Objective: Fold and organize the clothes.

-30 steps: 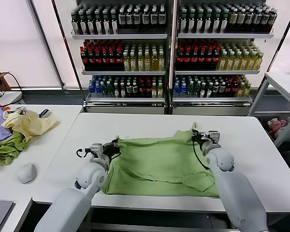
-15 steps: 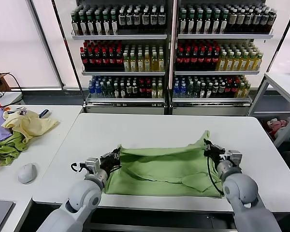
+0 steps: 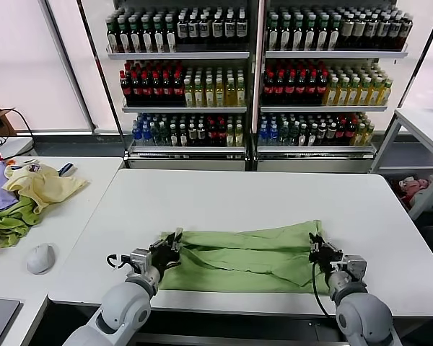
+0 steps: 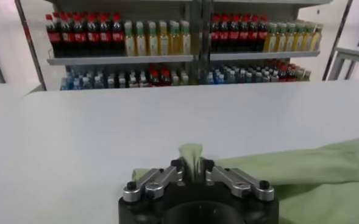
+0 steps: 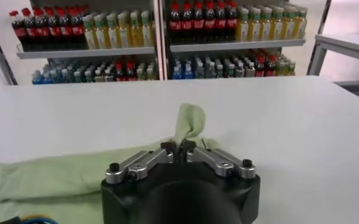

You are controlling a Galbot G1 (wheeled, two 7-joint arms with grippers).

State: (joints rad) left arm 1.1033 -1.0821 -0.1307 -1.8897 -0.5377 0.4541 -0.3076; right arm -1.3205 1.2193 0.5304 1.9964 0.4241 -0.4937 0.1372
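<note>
Right gripper (image 5: pixel 179 147) jaws pinching light green shirt (image 5: pixel 190 122) corner (apparently upright) over white table (image 5: pixel 258 115), bottle shelves (image 5: pixel 167 30) behind

A shop-like test room: shelves (image 3: pixel 180 54) of bottled drinks (image 3: pixel 317 32) behind white tables (image 3: pixel 224 191).

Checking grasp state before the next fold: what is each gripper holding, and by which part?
Left gripper pinches the green shirt at its left end; right gripper pinches its right end. Each wrist view shows a tuft of fabric standing up between the fingertips.
</note>
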